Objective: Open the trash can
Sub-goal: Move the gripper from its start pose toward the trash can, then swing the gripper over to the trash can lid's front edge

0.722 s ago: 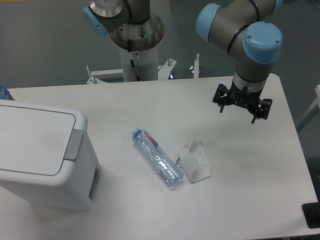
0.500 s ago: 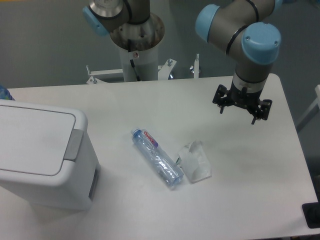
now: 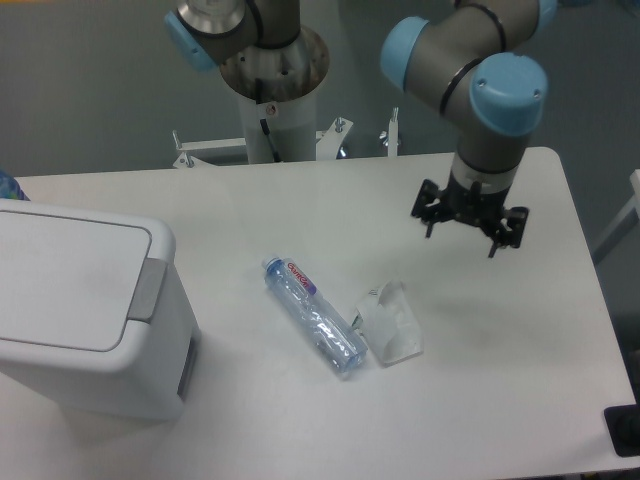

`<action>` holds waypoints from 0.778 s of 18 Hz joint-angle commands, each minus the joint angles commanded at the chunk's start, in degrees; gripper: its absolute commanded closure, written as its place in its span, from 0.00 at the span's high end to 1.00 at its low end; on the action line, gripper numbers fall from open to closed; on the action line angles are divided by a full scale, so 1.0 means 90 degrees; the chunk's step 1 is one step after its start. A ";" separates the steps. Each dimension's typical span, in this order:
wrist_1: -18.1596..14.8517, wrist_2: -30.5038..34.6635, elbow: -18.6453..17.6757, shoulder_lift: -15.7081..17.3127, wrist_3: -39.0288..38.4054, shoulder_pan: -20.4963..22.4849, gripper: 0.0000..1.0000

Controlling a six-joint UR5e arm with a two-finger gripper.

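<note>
The trash can [image 3: 85, 315] is a large white boxy bin at the left of the table. Its flat lid is down, and a grey push tab [image 3: 149, 289] sits on the lid's right edge. My gripper [image 3: 462, 237] hangs over the right part of the table, far to the right of the can. Its black fingers [image 3: 494, 243] are spread apart and hold nothing.
A clear plastic bottle [image 3: 314, 316] lies on its side mid-table. Beside it on the right is a crumpled clear plastic piece [image 3: 391, 323]. The arm's pedestal [image 3: 274, 100] stands behind the table's [image 3: 500, 400] far edge. A black object [image 3: 624, 430] sits at the right edge.
The gripper has shifted a little to the left and slightly toward the table's middle. The trash can, bottle and plastic piece have not moved.
</note>
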 joint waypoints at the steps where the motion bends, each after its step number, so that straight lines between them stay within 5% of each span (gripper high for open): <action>1: 0.0029 -0.0127 0.0000 0.0020 -0.0332 -0.0020 1.00; 7: 0.0761 -0.1075 0.0077 -0.0029 -0.1613 -0.0410 1.00; 14: 0.0801 -0.1495 0.0722 -0.0146 -0.2737 -0.0840 1.00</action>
